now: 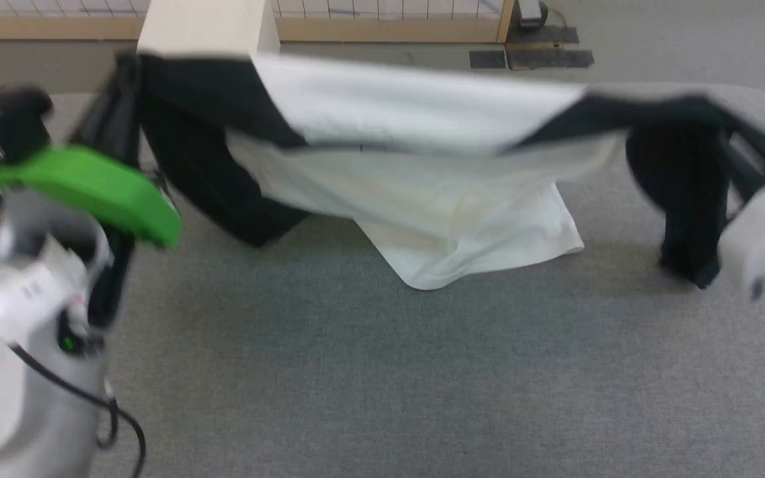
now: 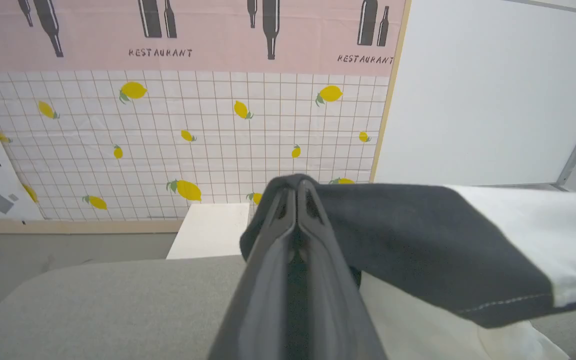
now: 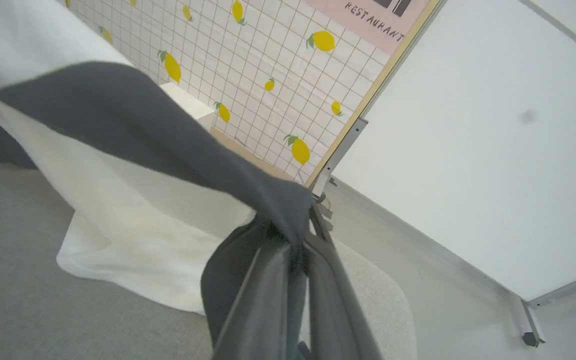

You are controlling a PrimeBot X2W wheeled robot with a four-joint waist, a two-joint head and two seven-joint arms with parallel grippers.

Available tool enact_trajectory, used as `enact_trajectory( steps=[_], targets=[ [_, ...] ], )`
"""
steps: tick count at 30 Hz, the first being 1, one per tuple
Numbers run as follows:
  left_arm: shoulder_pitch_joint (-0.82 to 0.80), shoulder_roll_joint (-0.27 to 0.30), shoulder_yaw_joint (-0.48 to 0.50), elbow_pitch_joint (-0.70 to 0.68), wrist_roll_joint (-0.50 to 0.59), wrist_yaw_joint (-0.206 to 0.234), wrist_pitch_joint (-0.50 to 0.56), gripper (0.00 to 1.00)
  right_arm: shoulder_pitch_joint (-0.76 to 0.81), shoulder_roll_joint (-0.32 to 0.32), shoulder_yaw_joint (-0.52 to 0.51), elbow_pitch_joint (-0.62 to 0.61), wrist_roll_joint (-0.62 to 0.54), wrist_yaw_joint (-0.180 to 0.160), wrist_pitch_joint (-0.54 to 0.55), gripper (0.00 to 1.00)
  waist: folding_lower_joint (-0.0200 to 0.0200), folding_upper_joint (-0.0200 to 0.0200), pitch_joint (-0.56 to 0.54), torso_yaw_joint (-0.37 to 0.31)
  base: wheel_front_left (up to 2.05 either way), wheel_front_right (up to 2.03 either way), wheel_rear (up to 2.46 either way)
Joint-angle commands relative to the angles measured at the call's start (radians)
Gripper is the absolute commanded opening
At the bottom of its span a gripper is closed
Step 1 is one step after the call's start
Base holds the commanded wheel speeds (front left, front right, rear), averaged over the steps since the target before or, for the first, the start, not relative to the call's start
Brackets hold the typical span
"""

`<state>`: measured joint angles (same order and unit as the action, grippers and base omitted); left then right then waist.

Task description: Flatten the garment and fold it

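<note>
While left hand (image 2: 297, 186) and right hand (image 3: 301, 247) pinch its black sleeves (image 1: 210, 133), the soft white garment (image 1: 422, 192) sags, creased.

The fingers of the left gripper (image 2: 297, 187) are long, dark grey and matte, narrowed toward the tips, with a shallow slot near each tip. The right gripper (image 3: 299, 250) is made with the same dark fingers. Behind the left fingers a bright green cover (image 1: 100, 189) is mounted, then a pale grey rounded forearm (image 1: 4, 372). A white label (image 1: 27, 292) and a small green light (image 1: 67, 343) are placed on it, and a black cable (image 1: 57, 375) is led along it.
</note>
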<state>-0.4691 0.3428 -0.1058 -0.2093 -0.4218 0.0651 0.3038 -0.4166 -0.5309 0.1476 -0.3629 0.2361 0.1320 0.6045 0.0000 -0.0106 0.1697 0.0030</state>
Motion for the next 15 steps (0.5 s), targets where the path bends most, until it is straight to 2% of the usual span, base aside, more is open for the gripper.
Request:
enact_trajectory(
  steps=[1,7,8,11,15],
  targets=[
    [-0.062,0.013,0.006,0.009,0.007,-0.003,0.013,0.0,-0.067,-0.014,0.011,0.023,0.019,-0.001,0.015,0.0,0.0,0.0106,0.071,-0.009,0.0,0.0,0.0],
    [-0.381,0.037,0.026,0.126,0.019,-0.005,0.043,0.0,-0.481,-0.072,0.105,0.176,0.04,-0.001,0.05,0.0,0.0,0.0106,0.245,-0.029,0.0,0.0,0.0],
    [-0.427,0.033,0.036,0.146,0.012,-0.001,0.04,0.0,-0.541,-0.073,0.118,0.201,0.038,-0.001,0.047,0.0,0.0,0.0106,0.272,-0.033,0.0,0.0,0.0],
    [-0.573,0.071,0.025,0.213,0.062,-0.009,0.031,0.0,-0.737,-0.07,0.16,0.294,0.022,-0.001,0.024,0.0,0.0,0.0106,0.354,-0.045,0.0,0.0,0.0],
    [-0.754,0.086,0.015,0.293,0.109,-0.002,0.009,0.0,-0.946,-0.038,0.164,0.404,-0.009,-0.001,-0.007,0.0,0.0,0.0106,0.44,-0.057,0.0,0.0,0.0]
  ],
)
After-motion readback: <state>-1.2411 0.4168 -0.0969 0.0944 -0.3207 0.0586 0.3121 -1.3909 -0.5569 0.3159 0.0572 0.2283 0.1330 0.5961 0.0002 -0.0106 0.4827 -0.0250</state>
